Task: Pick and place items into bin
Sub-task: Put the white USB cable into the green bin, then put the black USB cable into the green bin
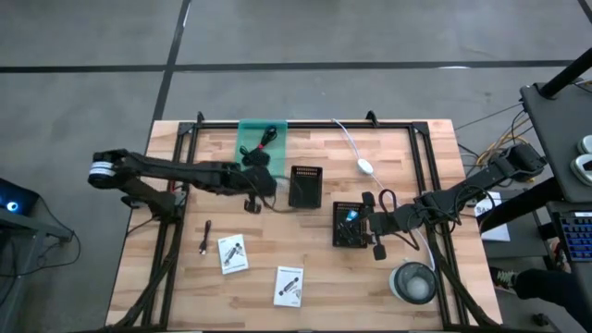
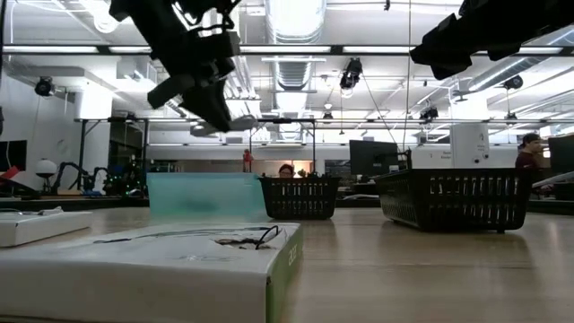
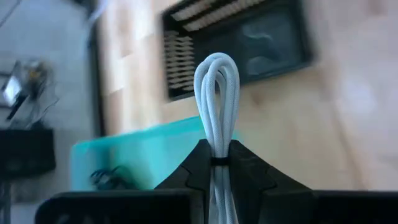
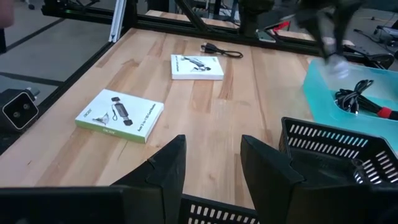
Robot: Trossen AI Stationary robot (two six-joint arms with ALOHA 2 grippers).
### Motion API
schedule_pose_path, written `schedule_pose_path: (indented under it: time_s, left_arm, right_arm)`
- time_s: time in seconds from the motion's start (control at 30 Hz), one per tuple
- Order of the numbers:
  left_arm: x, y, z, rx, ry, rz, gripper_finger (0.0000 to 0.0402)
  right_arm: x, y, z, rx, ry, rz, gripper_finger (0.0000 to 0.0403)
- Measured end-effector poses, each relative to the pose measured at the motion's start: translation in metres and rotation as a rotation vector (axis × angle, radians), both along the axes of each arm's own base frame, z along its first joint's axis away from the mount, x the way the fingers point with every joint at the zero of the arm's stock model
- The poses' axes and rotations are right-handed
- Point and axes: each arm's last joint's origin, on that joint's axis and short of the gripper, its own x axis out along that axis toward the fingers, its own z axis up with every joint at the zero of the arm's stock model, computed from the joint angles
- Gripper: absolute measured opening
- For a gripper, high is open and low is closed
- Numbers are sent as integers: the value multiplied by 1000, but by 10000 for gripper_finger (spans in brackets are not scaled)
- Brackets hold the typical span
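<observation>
My left gripper (image 1: 252,199) hovers between the green bin (image 1: 262,141) and a small black basket (image 1: 305,186), shut on a white coiled cable (image 3: 216,93); the low view shows it raised well above the table (image 2: 215,90). A black and red-black cable (image 4: 357,99) lies in the green bin. Two white printed packets (image 1: 233,252) (image 1: 289,285) and a short black cable (image 1: 204,238) lie flat on the table. My right gripper (image 4: 211,162) is open above a second black basket (image 1: 351,225) and touches nothing. My left gripper pinches the white cable bundle between its two fingers, just below the looped end (image 3: 216,146). The strands run along the fingers and the loop (image 3: 216,68) sticks out past the fingertips. The cable is lifted clear of the table.
A white oval on a white cord (image 1: 363,166) lies toward the far edge. A round clear container (image 1: 413,282) stands near the right front corner. Black frame rails (image 1: 185,176) run along both table sides. Open wood lies between the packets and the baskets.
</observation>
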Motion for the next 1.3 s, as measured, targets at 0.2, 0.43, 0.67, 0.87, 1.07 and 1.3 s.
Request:
schedule_pose_path:
  time_s: [0.2, 0.43, 0.67, 0.87, 1.07, 1.3]
  left_arm:
    - [-10, 26, 10, 4, -40, 103, 19]
    - [-11, 51, -1, 1, 8, 193, 22]
    - [-8, 62, -16, -17, 63, 217, 23]
    - [-1, 66, -30, -3, 116, 237, 52]
    - [1, 67, -32, 0, 116, 249, 119]
    - [-6, 63, -23, -45, 96, 317, 190]
  right_arm:
    - [0, 0, 0, -7, 1, 2, 139]
    - [0, 0, 0, 4, 2, -2, 139]
    - [0, 0, 0, 9, 3, -4, 139]
    - [0, 0, 0, 7, 3, -3, 139]
    - [0, 0, 0, 9, 3, -4, 139]
    - [0, 0, 0, 9, 3, -4, 139]
